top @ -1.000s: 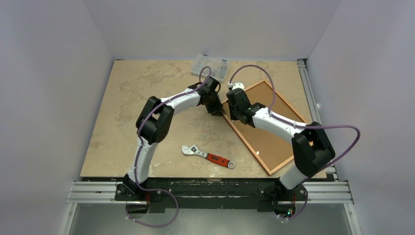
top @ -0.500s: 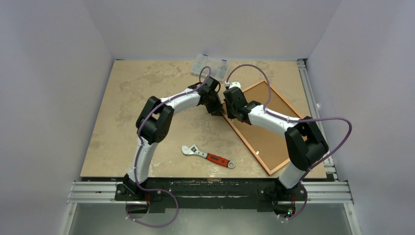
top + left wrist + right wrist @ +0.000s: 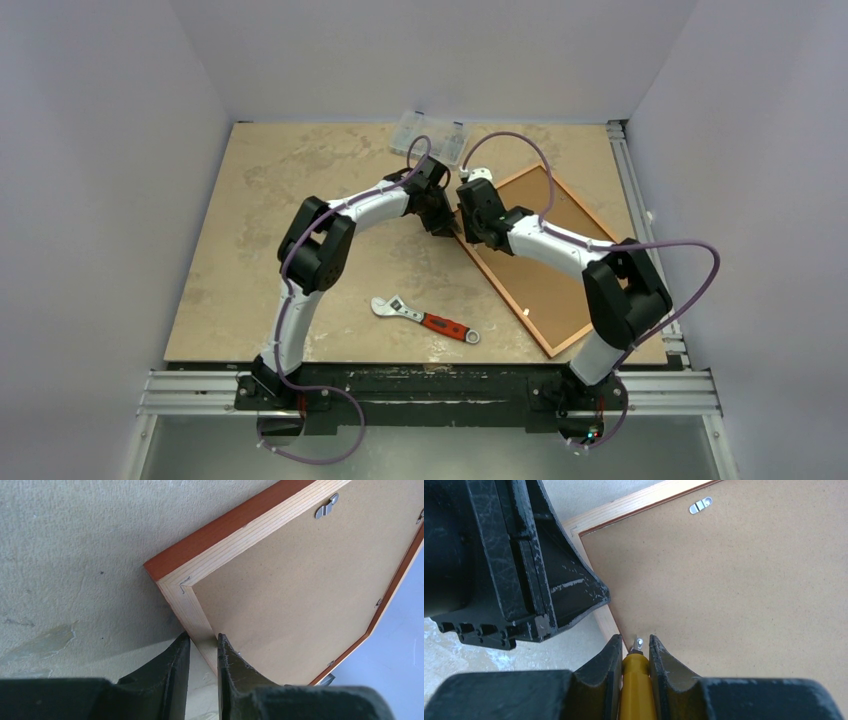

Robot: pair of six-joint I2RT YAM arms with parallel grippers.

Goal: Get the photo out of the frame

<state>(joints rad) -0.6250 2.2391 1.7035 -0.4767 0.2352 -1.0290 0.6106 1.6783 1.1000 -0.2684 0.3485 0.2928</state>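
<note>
The red-orange frame lies face down at the right of the table, its brown backing board up. The photo is hidden under the board. My left gripper is shut on the frame's pale moulding just below its left corner, one finger either side. My right gripper is shut on a yellow-handled screwdriver. The metal tip touches the backing board at its edge beside the moulding, close to the left gripper.
A red-handled wrench lies near the front of the table. A clear plastic box stands at the back. Metal turn clips sit on the board's edge. A rail runs along the table's right side.
The right arm's elbow has swung left and its gripper has edged up-left along the frame's edge. The left arm and the frame have not moved.
</note>
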